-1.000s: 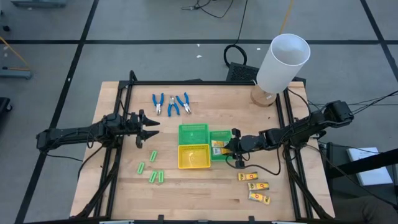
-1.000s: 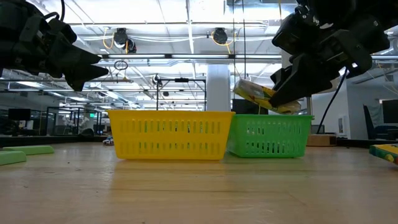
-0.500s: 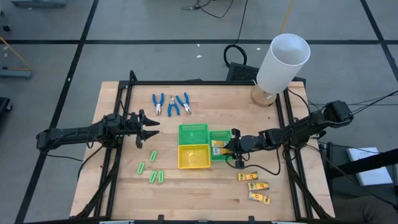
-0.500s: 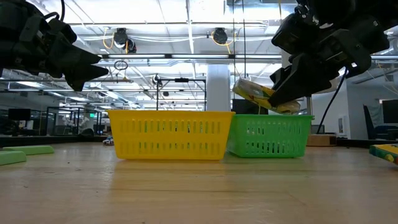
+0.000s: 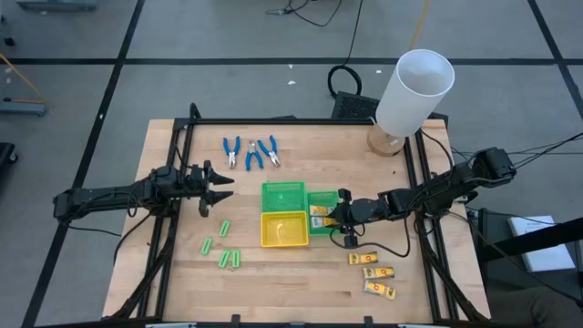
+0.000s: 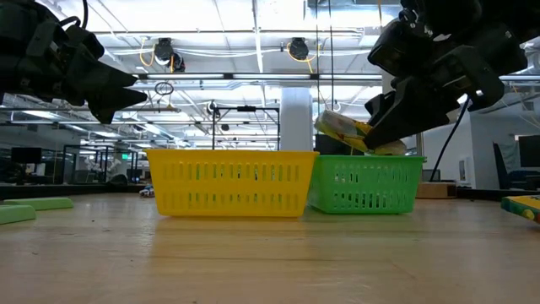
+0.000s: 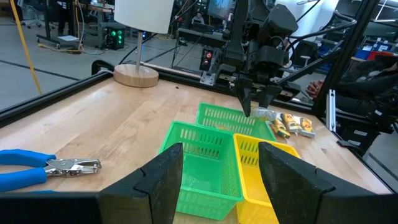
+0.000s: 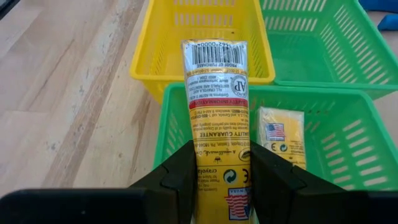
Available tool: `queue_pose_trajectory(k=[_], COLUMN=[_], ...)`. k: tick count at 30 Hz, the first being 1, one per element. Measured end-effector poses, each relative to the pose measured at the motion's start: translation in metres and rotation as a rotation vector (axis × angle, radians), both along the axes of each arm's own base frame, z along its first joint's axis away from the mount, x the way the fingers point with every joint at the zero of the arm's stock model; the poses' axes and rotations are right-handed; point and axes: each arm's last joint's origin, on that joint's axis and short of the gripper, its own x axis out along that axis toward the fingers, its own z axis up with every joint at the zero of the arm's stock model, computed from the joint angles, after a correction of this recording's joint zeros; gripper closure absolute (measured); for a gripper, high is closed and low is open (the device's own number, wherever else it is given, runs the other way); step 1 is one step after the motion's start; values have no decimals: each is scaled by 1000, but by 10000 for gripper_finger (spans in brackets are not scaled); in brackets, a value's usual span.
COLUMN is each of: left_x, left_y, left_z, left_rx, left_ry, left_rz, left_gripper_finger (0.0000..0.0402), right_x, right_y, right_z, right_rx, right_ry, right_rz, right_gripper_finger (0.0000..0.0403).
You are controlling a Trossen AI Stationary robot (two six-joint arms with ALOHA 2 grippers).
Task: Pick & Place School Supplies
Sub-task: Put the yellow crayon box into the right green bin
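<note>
My right gripper (image 5: 341, 215) is shut on a yellow-orange packet (image 8: 219, 112) above the small green tray (image 5: 322, 228); a second packet (image 8: 281, 142) lies flat in that tray. Three more packets (image 5: 372, 272) lie on the table near the right front. Three blue-handled pliers (image 5: 251, 152) lie toward the far edge. Several light-green sticks (image 5: 223, 246) lie left of the yellow tray (image 5: 284, 229). My left gripper (image 5: 219, 186) hovers open, left of the larger green tray (image 5: 283, 194), and touches nothing. My right gripper pinches the packet between its two fingers (image 8: 180, 174) at the end nearest the wrist (image 8: 219, 171). The fingers lie along the packet and come from the table's right. The packet is lifted clear above the small green tray (image 6: 364, 181) and sticks out tilted (image 6: 348, 128).
A big white cylinder (image 5: 414, 91) stands on a round wooden base at the far right of the table. Dark frame rails (image 5: 173, 219) run along the left and right sides. Bare wood lies along the near edge and between the pliers and the cylinder.
</note>
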Motion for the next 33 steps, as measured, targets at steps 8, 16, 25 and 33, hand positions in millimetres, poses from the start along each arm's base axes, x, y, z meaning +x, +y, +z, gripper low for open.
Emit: queue_pose_trajectory(k=[8, 16, 25, 33], left_x=[0, 0, 0, 0], left_y=[0, 0, 0, 0], left_z=[0, 0, 0, 0], left_rx=[0, 0, 0, 0], left_ry=[0, 0, 0, 0], left_rz=[0, 0, 0, 0], left_gripper_finger=[188, 188, 188, 188], right_x=[0, 0, -1, -1], right_y=[0, 0, 0, 0], right_z=[0, 0, -1, -1], right_rx=[2, 2, 3, 2], right_ry=[1, 1, 10, 13], right_rz=[-2, -2, -4, -4], right_gripper_finger=[287, 287, 287, 287])
